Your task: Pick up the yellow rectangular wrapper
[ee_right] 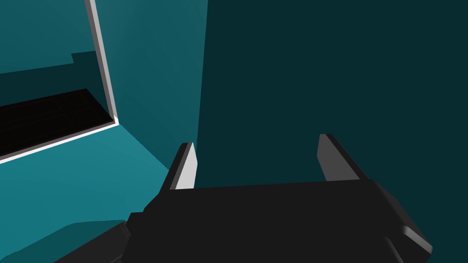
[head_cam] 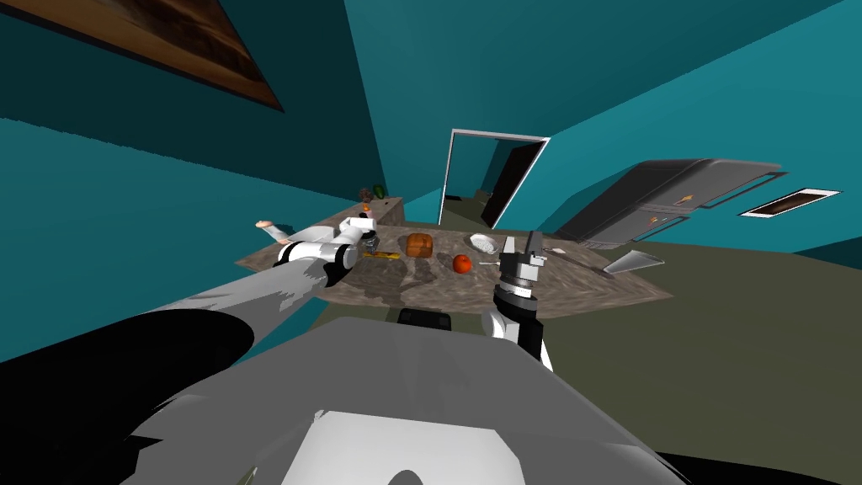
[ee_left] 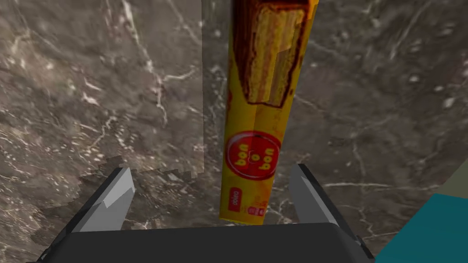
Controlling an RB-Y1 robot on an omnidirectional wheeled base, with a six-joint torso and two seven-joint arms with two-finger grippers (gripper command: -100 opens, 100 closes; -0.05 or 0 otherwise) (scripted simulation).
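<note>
- Your left arm [head_cam: 252,290] reaches out over the marbled brown surface [ee_left: 91,91], with the left jaws pointing down at it.
- The left jaws stand apart, clamped on nothing.
- The yellow wrapper [ee_left: 256,137] lies flat on the surface, its length running straight away from the left jaws.
- Its near end sits in the gap between the two fingers [ee_left: 112,201], nearer the other one than this one, and touches neither.
- The wrapper bears a red round "bon o bon" mark near that end and a picture of a filled wafer farther along.
- From the head view, the wrapper lies just beside your left hand, between it and a brown loaf [head_cam: 419,245].
- A red round fruit [head_cam: 461,263] rests on the surface past the loaf, toward your right side, apart from it.
- A small white object [head_cam: 483,242] lies near the fruit; you cannot tell what it is.
- Your right arm [head_cam: 515,290] stands upright at the surface's near edge, well apart from the wrapper.
- The right jaws point upward and are apart, holding nothing.
</note>
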